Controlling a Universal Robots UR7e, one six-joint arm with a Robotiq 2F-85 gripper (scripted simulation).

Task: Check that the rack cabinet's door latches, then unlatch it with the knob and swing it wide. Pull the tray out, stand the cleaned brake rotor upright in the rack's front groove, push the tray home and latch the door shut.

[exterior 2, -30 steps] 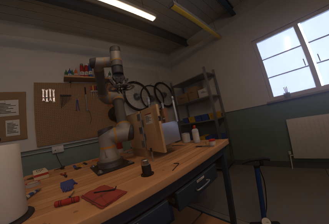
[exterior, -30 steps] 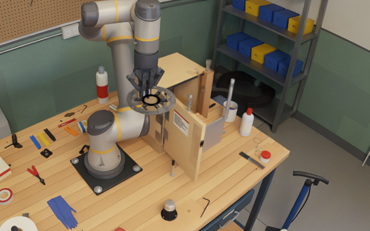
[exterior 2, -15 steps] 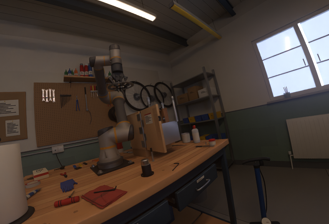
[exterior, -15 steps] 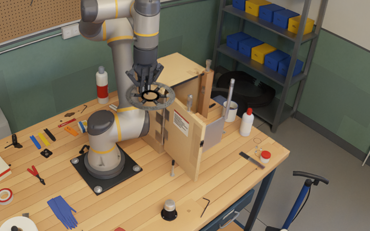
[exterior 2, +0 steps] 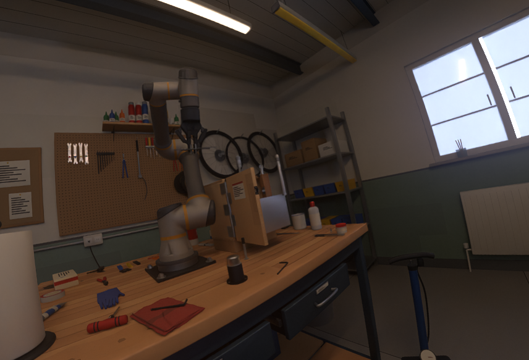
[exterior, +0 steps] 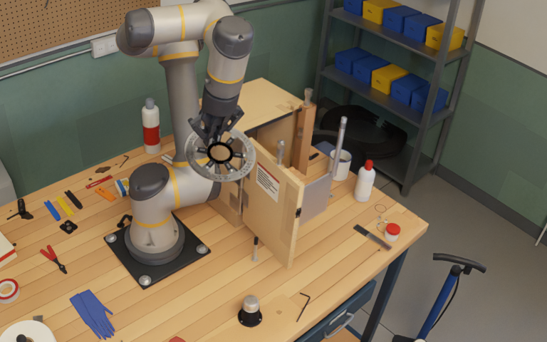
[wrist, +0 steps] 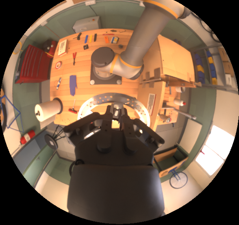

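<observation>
The silver brake rotor [exterior: 220,154] hangs high above the bench, just left of the wooden rack cabinet [exterior: 268,140] and above its open door [exterior: 273,199]. The rotor [wrist: 111,102] is held by its hub in my closed gripper [exterior: 214,129], lying roughly flat with its black hub ring facing up. The door stands swung wide toward the bench's front, its red and white label facing left. A grey tray panel [exterior: 315,196] sticks out of the cabinet's front toward the right. In the second side camera the gripper [exterior 2: 191,142] sits above the cabinet [exterior 2: 239,207].
The open door's top edge is the nearest obstacle below the rotor. A white cup [exterior: 341,164] and a white bottle [exterior: 364,181] stand right of the cabinet. My arm's base [exterior: 156,237] is left of it. Small tools lie scattered across the bench's left side.
</observation>
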